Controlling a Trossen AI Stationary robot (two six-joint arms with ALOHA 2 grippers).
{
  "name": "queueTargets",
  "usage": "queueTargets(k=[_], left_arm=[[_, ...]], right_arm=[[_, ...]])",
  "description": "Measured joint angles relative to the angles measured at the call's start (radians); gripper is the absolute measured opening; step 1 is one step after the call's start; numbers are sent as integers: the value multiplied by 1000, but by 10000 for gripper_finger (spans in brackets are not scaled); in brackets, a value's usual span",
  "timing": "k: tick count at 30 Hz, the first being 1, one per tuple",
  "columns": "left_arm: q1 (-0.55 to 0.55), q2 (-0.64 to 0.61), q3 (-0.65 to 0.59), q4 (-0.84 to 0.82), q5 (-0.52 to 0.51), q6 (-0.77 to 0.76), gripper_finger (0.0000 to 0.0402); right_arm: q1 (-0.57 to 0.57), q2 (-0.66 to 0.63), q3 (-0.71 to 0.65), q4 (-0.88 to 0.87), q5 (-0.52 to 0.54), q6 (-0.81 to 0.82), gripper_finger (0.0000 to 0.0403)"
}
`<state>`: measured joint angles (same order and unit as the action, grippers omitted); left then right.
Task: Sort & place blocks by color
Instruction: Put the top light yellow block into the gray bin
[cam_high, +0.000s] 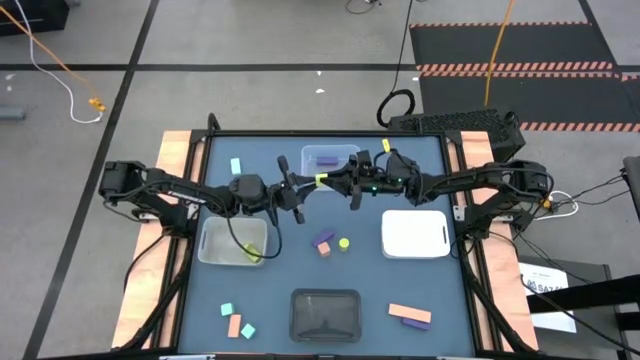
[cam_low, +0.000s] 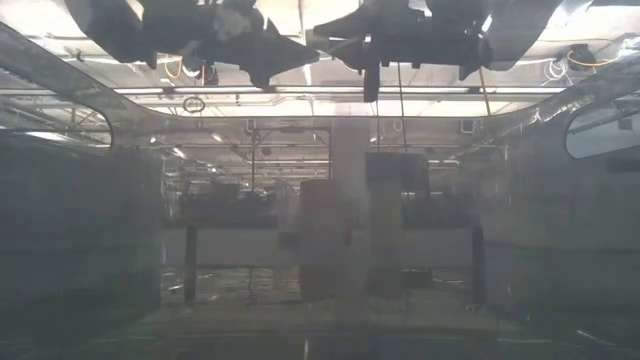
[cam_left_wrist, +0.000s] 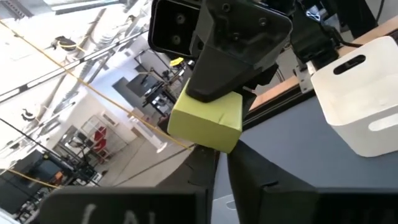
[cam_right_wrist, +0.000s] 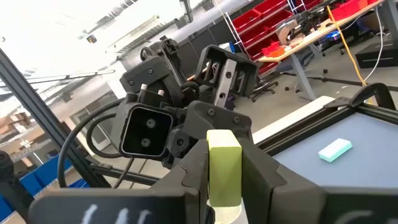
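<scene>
A yellow-green block hangs in the air over the middle of the table, between my two grippers, which meet tip to tip. My left gripper comes from the table's left and is shut at the block's left end. My right gripper comes from the right and is shut on the same block. Loose blocks lie on the table: a purple and an orange one, a yellow-green one, a cyan one, and more near the front edge. My left gripper meets the yellow-green block at its left end, its fingers level and coming from the table's left. The block's own body hides how much lies between them. The block is clear of the table. My right gripper pinches the yellow-green block by two opposite sides between its two fingers. The fingers lie level, from the table's right, along the block. The block's free end sticks out past them toward my left gripper, lifted clear.
A clear tray at the far side holds a purple block. A translucent tray at the left holds a yellow-green block. A white tray stands at the right, a black tray near the front.
</scene>
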<state>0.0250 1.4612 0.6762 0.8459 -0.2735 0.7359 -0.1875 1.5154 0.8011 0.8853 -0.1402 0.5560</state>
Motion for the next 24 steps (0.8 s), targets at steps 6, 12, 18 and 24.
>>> queueTargets(k=[6,12,18,24], left_arm=[[-1,0,0,-4,-42,-31,37],[-1,0,0,-33,-60,-35,101],[-3,0,1,-52,-65,-40,175],[-3,-2,4,-56,4,-43,223]], right_arm=[[-2,1,0,-18,-19,1,54],[-10,2,0,-46,-23,4,50],[-22,3,-1,-79,-21,8,52],[-23,6,-4,-115,-14,8,49]])
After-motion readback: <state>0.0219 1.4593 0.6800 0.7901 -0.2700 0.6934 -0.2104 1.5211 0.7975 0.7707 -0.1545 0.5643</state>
